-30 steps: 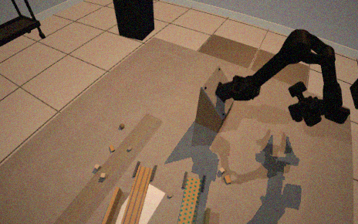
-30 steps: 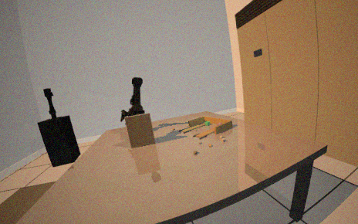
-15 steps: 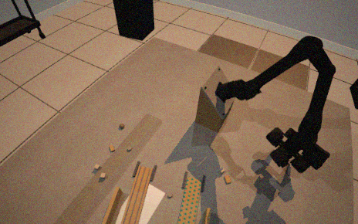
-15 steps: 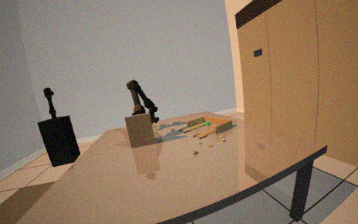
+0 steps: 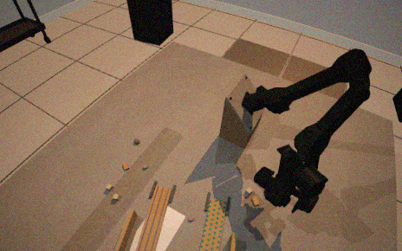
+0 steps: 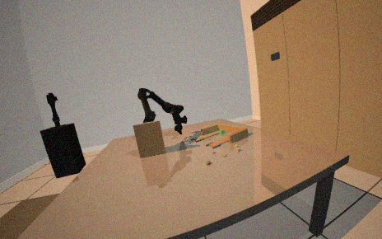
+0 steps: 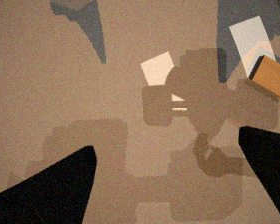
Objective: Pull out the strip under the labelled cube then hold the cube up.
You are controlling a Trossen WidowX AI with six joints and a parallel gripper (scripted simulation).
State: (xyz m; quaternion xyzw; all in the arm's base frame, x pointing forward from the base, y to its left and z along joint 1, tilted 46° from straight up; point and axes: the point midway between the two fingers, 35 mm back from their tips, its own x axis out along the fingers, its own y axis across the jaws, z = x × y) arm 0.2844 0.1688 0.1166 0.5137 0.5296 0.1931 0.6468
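Observation:
My gripper (image 6: 179, 131) (image 7: 167, 145) is open and empty, pointing down above the table, short of the strips. A small green cube (image 6: 221, 132) shows among the strips in the exterior view; no label can be made out, and I cannot tell which strip bears it. In the top view a brown striped strip (image 5: 155, 216) and a yellow strip with green dots (image 5: 214, 220) run off the lower edge, each between dark posts at its end. A thin orange piece (image 5: 232, 242) shows partly at the lower edge. The cube is outside the top view and the wrist view.
A small orange block (image 5: 256, 200) (image 7: 272, 77) lies near the gripper, with a pale one (image 5: 249, 191) beside it. Several small bits lie left of the strips. An upright panel (image 5: 235, 130) (image 6: 149, 140) stands by the arm's base. An orange rail (image 5: 126, 229) flanks the striped strip.

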